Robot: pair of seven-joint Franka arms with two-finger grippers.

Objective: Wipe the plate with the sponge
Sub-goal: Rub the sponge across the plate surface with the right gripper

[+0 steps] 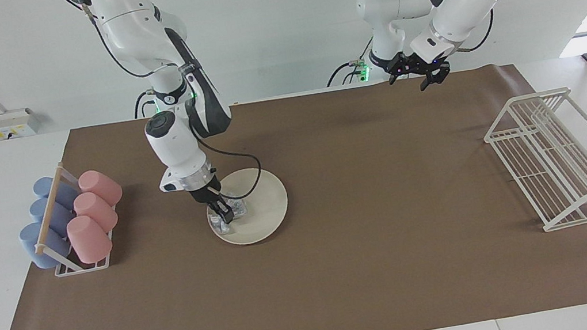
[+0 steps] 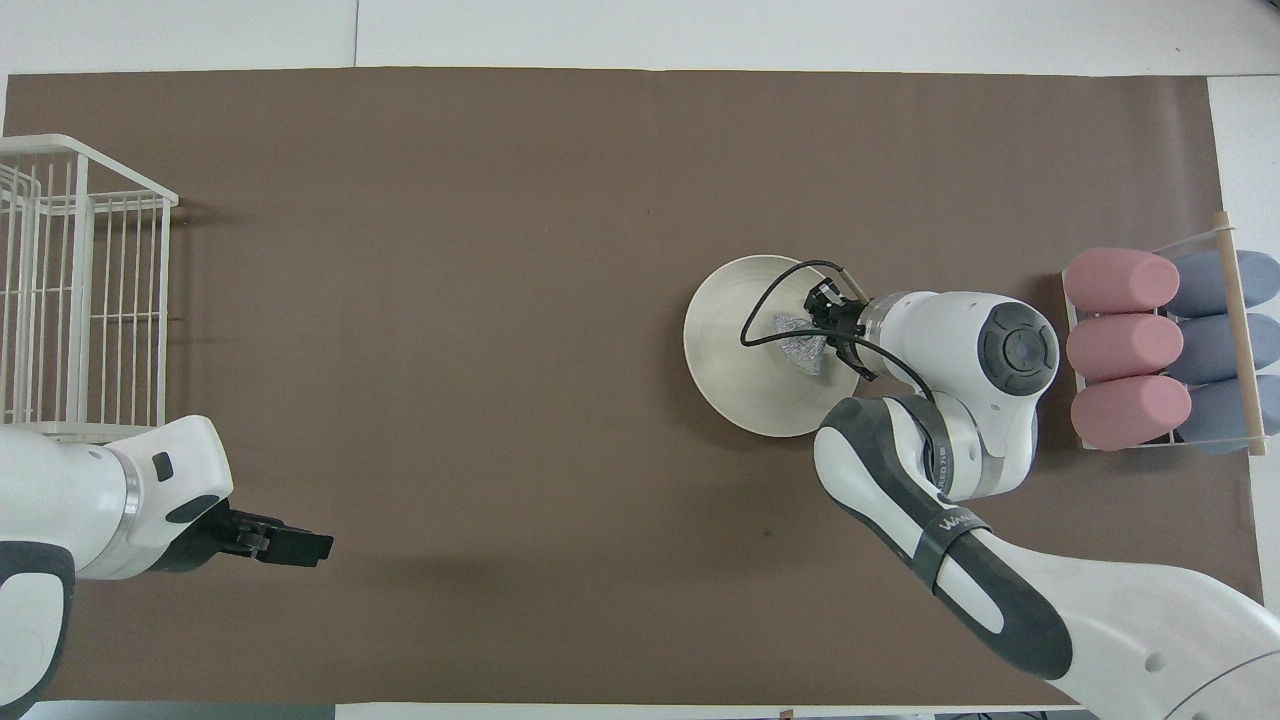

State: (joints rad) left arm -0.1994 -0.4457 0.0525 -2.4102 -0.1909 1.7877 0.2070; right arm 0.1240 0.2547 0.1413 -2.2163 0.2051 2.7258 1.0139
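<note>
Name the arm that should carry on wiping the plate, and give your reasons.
Right. Its end effector is shut on the sponge, which rests on the plate. The left end effector waits near its base, holding nothing.

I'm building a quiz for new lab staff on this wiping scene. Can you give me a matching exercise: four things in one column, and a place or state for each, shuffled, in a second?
1. sponge
2. left gripper
3. pink cups
4. wire rack

A. at the left arm's end of the table
B. raised over the mat's edge nearest the robots, holding nothing
C. on the plate, under the right gripper
D. lying in a holder beside blue cups

Pairs: 1-C, 2-B, 3-D, 4-A
</note>
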